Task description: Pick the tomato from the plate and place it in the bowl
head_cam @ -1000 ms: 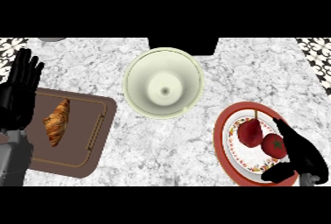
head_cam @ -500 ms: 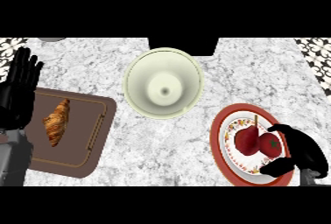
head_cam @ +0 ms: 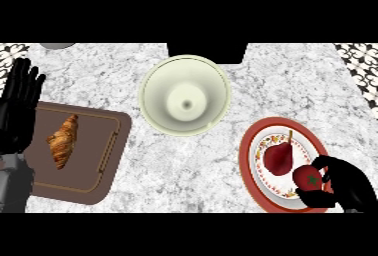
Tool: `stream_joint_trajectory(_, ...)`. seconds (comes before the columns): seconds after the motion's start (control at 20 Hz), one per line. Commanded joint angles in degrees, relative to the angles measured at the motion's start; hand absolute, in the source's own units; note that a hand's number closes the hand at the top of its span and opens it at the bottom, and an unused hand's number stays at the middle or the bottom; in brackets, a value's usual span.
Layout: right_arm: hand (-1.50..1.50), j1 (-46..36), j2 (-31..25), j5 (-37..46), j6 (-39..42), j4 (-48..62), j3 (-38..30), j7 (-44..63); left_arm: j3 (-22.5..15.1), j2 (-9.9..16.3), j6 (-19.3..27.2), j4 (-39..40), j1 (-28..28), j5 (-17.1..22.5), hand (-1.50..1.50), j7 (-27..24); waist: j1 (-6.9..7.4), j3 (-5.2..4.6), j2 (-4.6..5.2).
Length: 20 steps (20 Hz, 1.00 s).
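Observation:
A red tomato (head_cam: 306, 179) with a green stem lies on the red-rimmed plate (head_cam: 248, 150) at the lower right. Beside it on the plate sits a dark red pear (head_cam: 278, 156). My right hand (head_cam: 343, 186) has its fingers and thumb curled round the tomato from the right, hiding part of it. The pale green bowl (head_cam: 184, 95) stands in the middle of the counter, up and left of the plate. At the left edge my left hand (head_cam: 18, 105) rests open, fingers up.
A brown cutting board (head_cam: 96, 160) with a croissant (head_cam: 63, 140) lies at the left, partly under my left hand. A dark block (head_cam: 207, 50) sits behind the bowl. Patterned tiles show at both top corners.
My right hand has slid down a little and its fingers have closed round the tomato. The pear is still in plain view. The left hand has stayed still.

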Motion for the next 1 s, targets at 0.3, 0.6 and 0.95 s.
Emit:
stream_joint_trajectory(0.3, 1.50, 33.8, 8.5, 13.9, -7.6, -23.4, 8.5, 16.9, 2.2, 1.1, -1.6, -0.3, 3.0, 1.4, 0.00, -1.3, -1.86, 0.11, -0.13)
stream_joint_trajectory(0.6, 1.50, 46.8, 8.9, 26.6, -8.0, -44.6, 16.4, 24.3, 2.6, 2.1, -2.0, -0.6, 2.7, 1.5, 0.00, -0.3, -1.07, 0.11, -0.02)
stream_joint_trajectory(0.95, 1.50, 47.3, 7.6, 38.3, -4.8, -62.5, 31.6, 24.6, -0.2, -0.3, 0.2, -1.9, 1.3, -0.7, 0.00, 0.5, -0.75, 0.05, -0.10)
